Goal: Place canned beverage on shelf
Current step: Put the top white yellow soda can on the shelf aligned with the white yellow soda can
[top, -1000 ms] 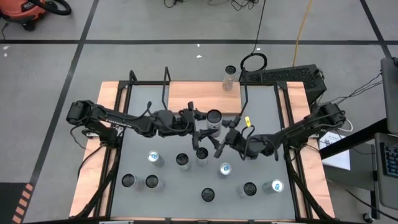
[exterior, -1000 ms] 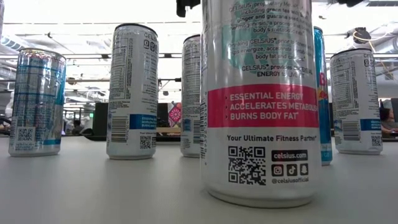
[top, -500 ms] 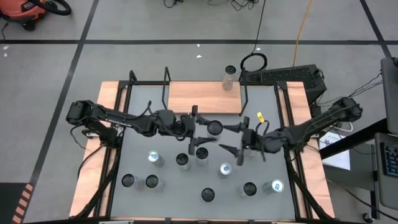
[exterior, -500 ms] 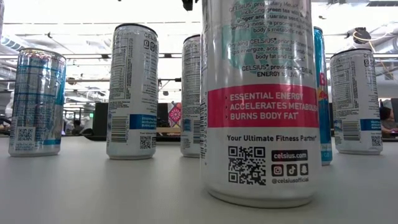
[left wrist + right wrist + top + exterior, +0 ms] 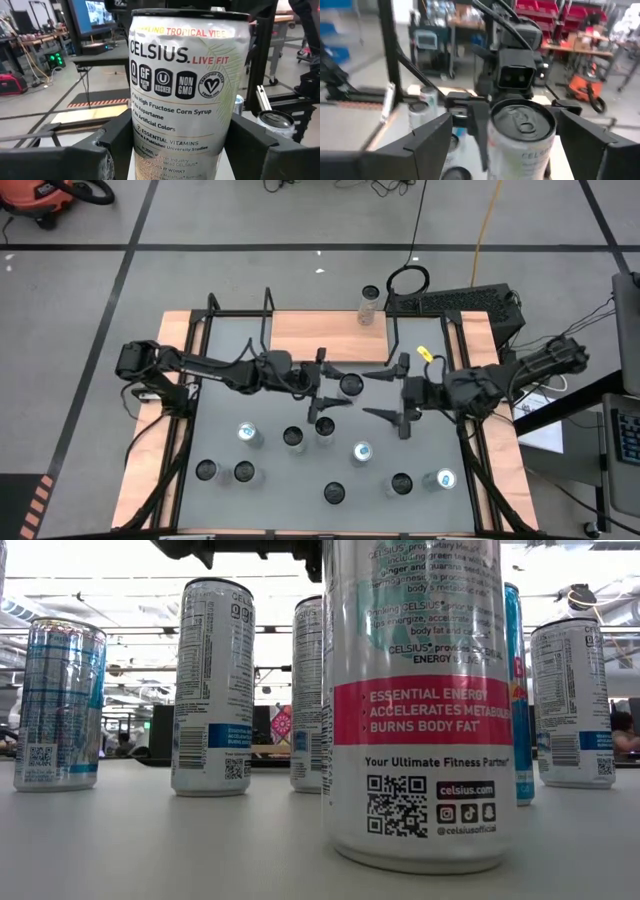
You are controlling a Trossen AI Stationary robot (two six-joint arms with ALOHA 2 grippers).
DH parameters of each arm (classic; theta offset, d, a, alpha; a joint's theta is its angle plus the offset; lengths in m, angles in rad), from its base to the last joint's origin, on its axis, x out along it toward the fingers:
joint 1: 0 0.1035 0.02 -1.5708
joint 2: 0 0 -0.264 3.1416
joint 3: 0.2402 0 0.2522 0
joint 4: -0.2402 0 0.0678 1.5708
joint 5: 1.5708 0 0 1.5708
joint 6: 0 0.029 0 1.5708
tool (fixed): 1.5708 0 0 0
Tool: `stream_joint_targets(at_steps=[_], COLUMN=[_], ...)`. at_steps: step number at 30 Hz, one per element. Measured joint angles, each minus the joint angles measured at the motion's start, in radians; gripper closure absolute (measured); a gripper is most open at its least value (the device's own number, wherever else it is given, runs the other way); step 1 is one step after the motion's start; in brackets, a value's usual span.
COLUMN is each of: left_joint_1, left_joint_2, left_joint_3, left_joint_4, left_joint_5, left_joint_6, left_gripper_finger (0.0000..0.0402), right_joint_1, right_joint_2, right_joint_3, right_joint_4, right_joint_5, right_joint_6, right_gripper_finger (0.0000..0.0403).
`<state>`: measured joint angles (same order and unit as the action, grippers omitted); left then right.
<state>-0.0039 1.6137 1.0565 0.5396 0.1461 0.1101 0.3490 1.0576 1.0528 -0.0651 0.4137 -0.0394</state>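
Note:
A white Celsius can (image 5: 350, 384) hangs upright above the table's middle, just in front of the shelf (image 5: 325, 335), a light-wood board between black rods. My left gripper (image 5: 337, 385) is shut on the can's sides; in the left wrist view the can (image 5: 182, 85) fills the gap between both fingers (image 5: 102, 150). My right gripper (image 5: 386, 393) stands open to the can's right, apart from it. In the right wrist view its fingers (image 5: 427, 142) are spread wide, with the can (image 5: 522, 125) and the left gripper ahead. Another can (image 5: 370, 305) stands on the shelf's back right.
Several cans stand on the grey tabletop (image 5: 220, 395) in front of the arms, among them one (image 5: 325, 428) right below the held can and one (image 5: 362, 452) nearer the right gripper. In the low view a tall Celsius can (image 5: 415, 700) fills the foreground.
My right gripper has drawn back to the right, away from the can, with its fingers spread. The left gripper keeps the can and has shifted slightly to the right.

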Motion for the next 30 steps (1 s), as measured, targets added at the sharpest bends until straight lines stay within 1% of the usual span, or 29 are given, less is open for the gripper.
stream_joint_targets(at_steps=[3, 10, 14, 18, 23, 30], left_joint_1=[0.012, 0.023, 0.024, 0.025, 0.025, 0.026], left_joint_2=[0.025, 0.05, 0.05, 0.05, 0.05, 0.05], left_joint_3=[0.0, 0.0, 0.0, 0.0, 0.0, 0.0], left_joint_4=[0.012, 0.031, 0.03, 0.03, 0.026, 0.007], left_joint_5=[0.002, 0.002, 0.005, 0.034, 0.05, 0.05], left_joint_6=[-0.024, -0.026, -0.02, 0.005, 0.009, 0.008], left_gripper_finger=[0.0159, 0.0159, 0.0159, 0.0159, 0.0159, 0.0159], right_joint_1=[-0.022, -0.072, -0.119, -0.169, -0.21, -0.226], right_joint_2=[0.042, 0.154, 0.234, 0.32, 0.397, 0.45], right_joint_3=[0.101, 0.373, 0.507, 0.602, 0.673, 0.695], right_joint_4=[-0.162, -0.556, -0.731, -0.848, -0.924, -0.961], right_joint_5=[0.001, -0.004, -0.097, -0.17, -0.306, -0.315], right_joint_6=[0.021, 0.097, 0.134, 0.148, 0.131, 0.125], right_gripper_finger=[0.01, 0.01, 0.01, 0.0098, 0.0097, 0.0121])
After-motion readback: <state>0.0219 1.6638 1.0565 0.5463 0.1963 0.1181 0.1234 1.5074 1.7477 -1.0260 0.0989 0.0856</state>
